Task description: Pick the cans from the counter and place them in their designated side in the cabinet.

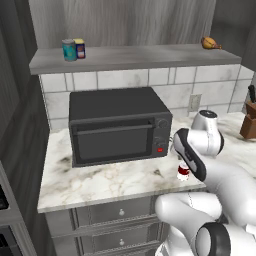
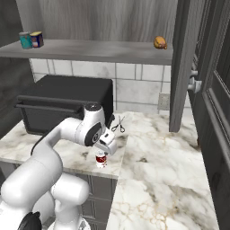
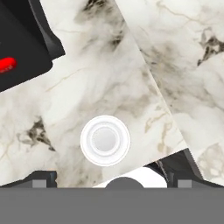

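Observation:
A red can with white bands (image 1: 183,172) (image 2: 101,160) stands upright on the white marble counter (image 1: 100,180) (image 2: 152,148) near its front edge. Its round white top (image 3: 105,140) shows from above. My gripper (image 1: 183,161) (image 2: 103,152) (image 3: 111,178) hangs open just above this can, pointing down, with nothing between its fingers. The can with the yellow top and dark blue body (image 1: 80,48) (image 2: 37,39) stands at the left end of the cabinet shelf (image 1: 150,55) (image 2: 99,47).
A teal can (image 1: 69,50) (image 2: 25,40) stands beside the blue one. A brown-orange food item (image 1: 211,43) (image 2: 160,42) lies at the shelf's right end. A black microwave (image 1: 117,125) (image 2: 63,103), scissors (image 2: 118,124) and a knife block (image 1: 249,120) are on the counter. An open cabinet door (image 2: 182,67) hangs at right.

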